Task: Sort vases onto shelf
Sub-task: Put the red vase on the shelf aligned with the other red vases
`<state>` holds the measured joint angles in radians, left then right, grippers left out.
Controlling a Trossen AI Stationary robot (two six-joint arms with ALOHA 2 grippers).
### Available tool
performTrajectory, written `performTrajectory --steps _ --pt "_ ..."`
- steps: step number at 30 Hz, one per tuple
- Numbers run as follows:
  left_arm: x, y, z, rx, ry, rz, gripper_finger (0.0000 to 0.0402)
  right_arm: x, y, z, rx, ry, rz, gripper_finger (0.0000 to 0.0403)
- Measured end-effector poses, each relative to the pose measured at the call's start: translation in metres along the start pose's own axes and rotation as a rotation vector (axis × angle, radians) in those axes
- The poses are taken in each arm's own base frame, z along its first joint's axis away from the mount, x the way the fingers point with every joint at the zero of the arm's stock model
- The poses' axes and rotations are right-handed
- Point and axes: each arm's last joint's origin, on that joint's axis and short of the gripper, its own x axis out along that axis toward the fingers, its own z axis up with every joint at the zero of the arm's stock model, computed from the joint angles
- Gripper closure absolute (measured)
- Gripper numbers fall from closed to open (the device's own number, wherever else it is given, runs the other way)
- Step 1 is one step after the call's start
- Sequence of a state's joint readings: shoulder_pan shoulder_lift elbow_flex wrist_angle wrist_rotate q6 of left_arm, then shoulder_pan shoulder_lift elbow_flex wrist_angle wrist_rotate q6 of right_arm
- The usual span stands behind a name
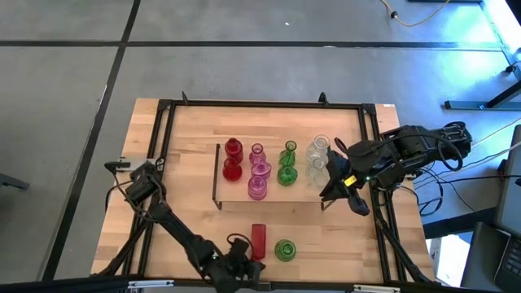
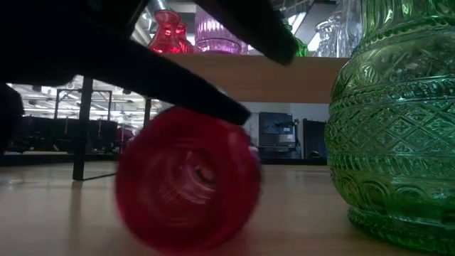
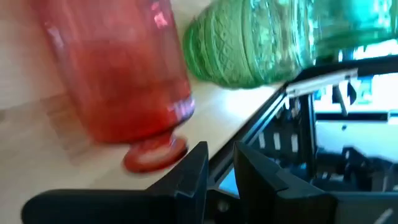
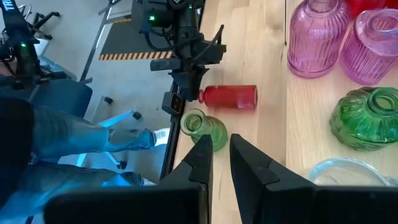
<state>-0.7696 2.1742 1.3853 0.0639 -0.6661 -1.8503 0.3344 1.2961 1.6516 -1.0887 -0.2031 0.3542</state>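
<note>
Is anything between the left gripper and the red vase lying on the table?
Nothing visible. The left gripper sits right beside the fallen red vase, at its neck end, with only bare table between. The green vase stands off to the side.

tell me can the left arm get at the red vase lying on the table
Probably yes. The left gripper sits right beside the red vase, which lies on its side on the bare table in front of the shelf. Only the green vase stands near, on the far side.
</note>
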Motion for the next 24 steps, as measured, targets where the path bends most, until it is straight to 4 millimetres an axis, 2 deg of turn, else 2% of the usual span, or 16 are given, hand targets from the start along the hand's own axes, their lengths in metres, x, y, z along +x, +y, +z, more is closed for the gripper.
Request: performTrajectory --steps 7,13,19,24 --pt "-0.001 0.001 -0.003 -0.129 0.051 0.021 0.0333 0.0 0.001 -0.001 0.0 0.013 0.028 0.0363" --pt "-0.008 -0.006 -0.014 -0.209 0.124 -0.05 0.0333 0.0 0.001 -0.001 -0.019 0.019 0.04 0.0363" --pt "-0.024 -0.006 -0.031 -0.208 0.153 -0.099 0.0333 0.0 0.001 -0.001 -0.047 0.018 0.039 0.0363" --pt "-0.042 0.004 -0.046 -0.134 0.071 -0.114 0.0333 0.0 0.001 -0.001 -0.051 0.018 0.039 0.0363"
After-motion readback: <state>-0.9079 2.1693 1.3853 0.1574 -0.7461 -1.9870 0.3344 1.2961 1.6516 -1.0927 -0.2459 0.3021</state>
